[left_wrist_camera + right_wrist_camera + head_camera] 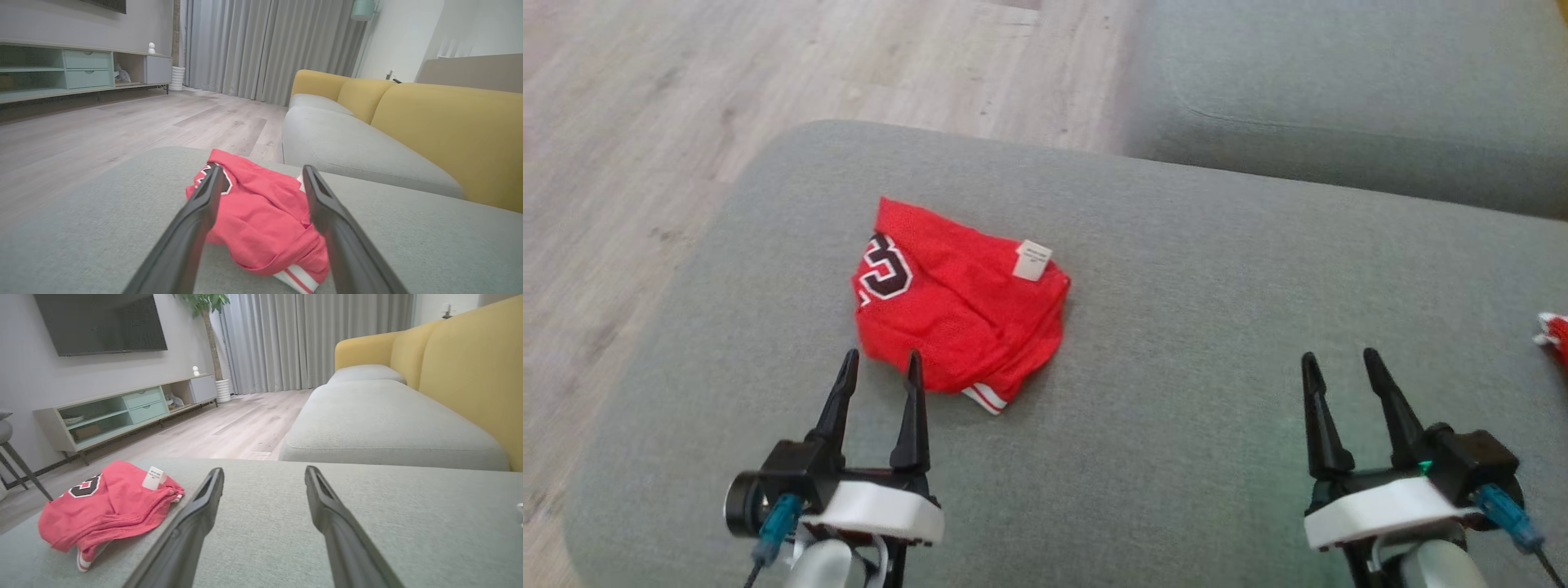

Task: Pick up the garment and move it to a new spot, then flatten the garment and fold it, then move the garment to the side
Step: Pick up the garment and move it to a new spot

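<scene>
Red mesh crumpled into a loose heap, the garment (960, 302) lies on the left half of the grey seat cushion (1192, 343), roughly midway between its near and far edges, with a white tag (1032, 260) on top and a striped hem toward the near edge. The left gripper (882, 355) hovers at the heap's near side, fingers spread wide and holding nothing; whether the tips touch the cloth cannot be told. The right gripper (1340, 354), equally spread and empty, sits well apart toward the cushion's right edge.

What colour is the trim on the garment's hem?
The trim is white with a red stripe; left wrist view shows it best.
</scene>
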